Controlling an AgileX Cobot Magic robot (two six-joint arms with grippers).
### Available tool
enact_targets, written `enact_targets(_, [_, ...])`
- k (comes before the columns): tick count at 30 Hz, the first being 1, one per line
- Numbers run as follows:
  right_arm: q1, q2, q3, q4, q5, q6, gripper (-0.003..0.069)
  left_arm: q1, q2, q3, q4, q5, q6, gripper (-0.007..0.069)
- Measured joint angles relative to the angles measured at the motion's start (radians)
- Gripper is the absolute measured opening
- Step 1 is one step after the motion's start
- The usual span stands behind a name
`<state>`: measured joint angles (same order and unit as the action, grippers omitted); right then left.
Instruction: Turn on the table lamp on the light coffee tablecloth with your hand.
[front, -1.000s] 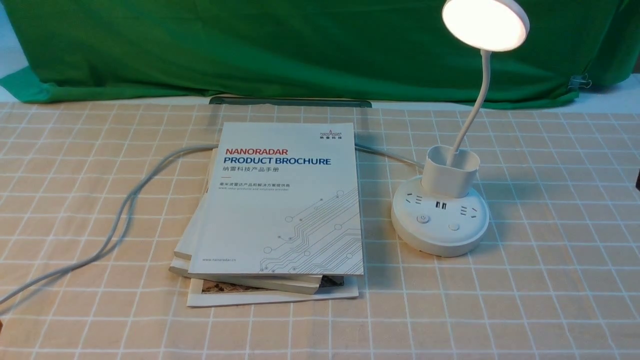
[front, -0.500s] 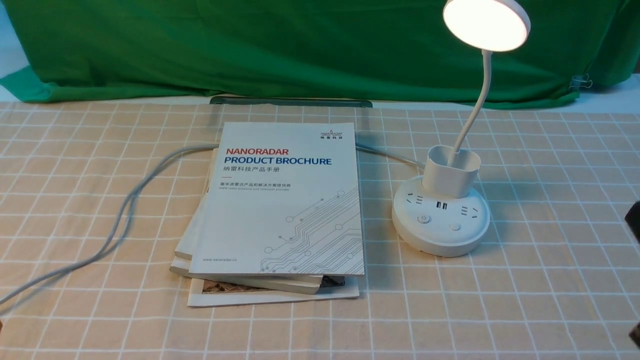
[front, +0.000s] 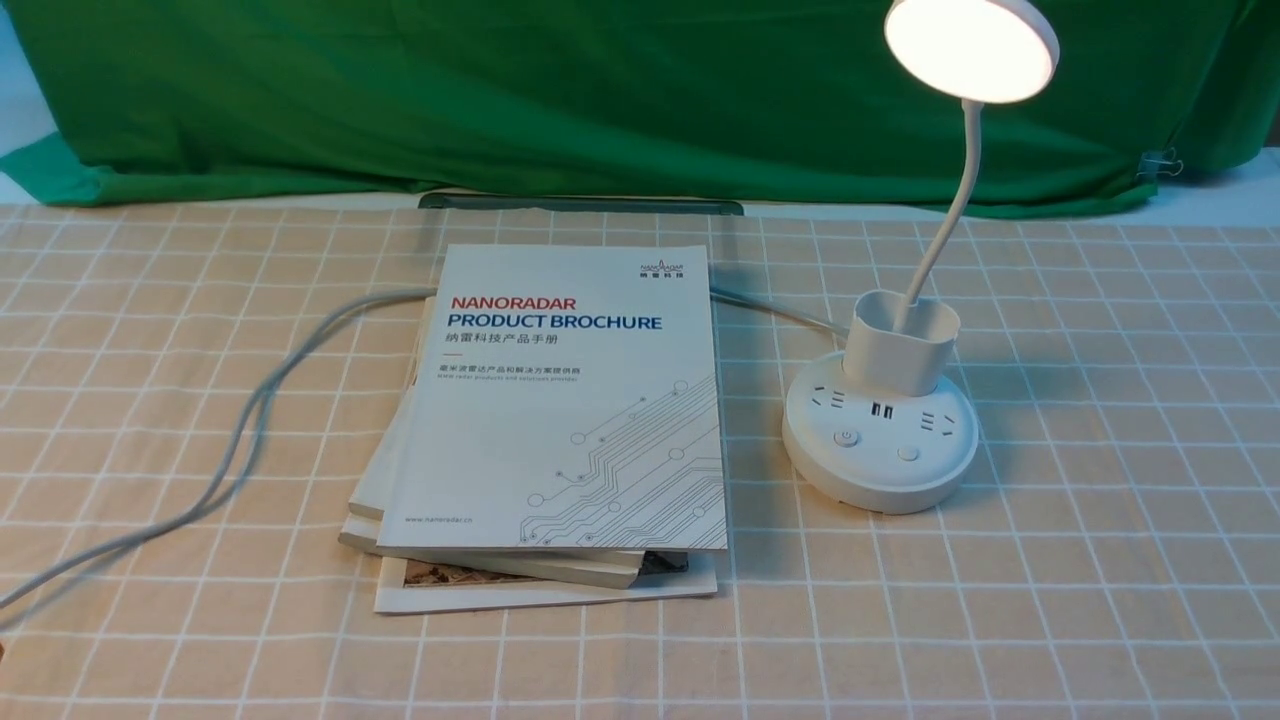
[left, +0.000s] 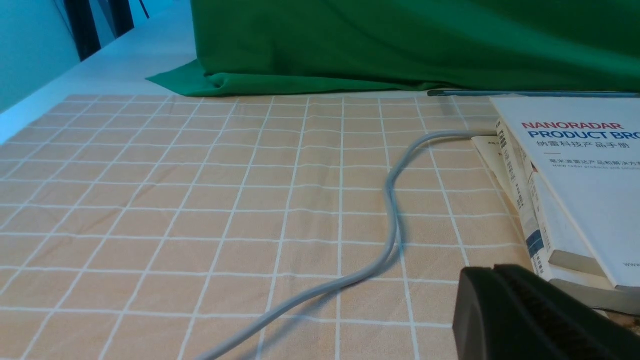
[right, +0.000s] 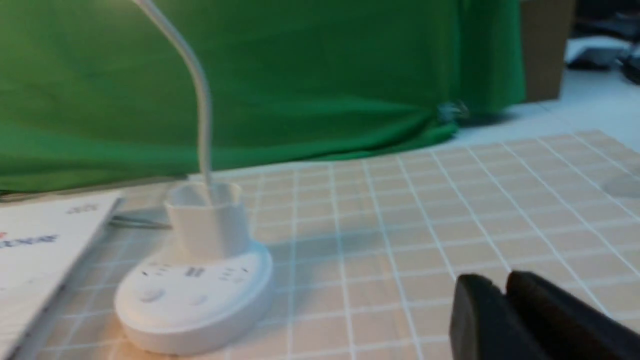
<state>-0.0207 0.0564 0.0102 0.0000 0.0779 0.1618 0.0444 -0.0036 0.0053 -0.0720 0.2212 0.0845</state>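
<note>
Light glows from the table lamp (front: 900, 355), standing right of centre on the light coffee tablecloth (front: 1100, 560), so the switch-on looks done, with left end effector (left: 495, 272) pressed together and right end effector (right: 505, 287) part open, both off the lamp.

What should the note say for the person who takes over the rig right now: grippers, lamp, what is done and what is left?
The left gripper looks shut and empty, low over the cloth, near the books.
The right gripper looks part open and empty, over the cloth and not touching the lamp.
Neither arm shows in the front view.
The lamp stands upright on the cloth, right of the books. Its head is lit.
Done: the lamp is on.
Left: nothing for the task, as far as the views show.
</note>
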Motion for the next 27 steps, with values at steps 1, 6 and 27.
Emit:
enact_targets(1, [-0.01, -0.021, 0.0, 0.0, 0.034, 0.002, 0.0129, 0.0, 0.0, 0.0, 0.0, 0.0, 0.0, 0.0021])
enact_targets(6, [-0.021, -0.052, 0.0, -0.01, 0.121, 0.004, 0.0139, 0.0, 0.0, 0.0, 0.0, 0.0, 0.0, 0.0021])
enact_targets(27, [-0.021, -0.052, 0.0, -0.011, 0.137, 0.002, 0.0163, 0.0, 0.0, 0.0, 0.0, 0.0, 0.0, 0.0021])
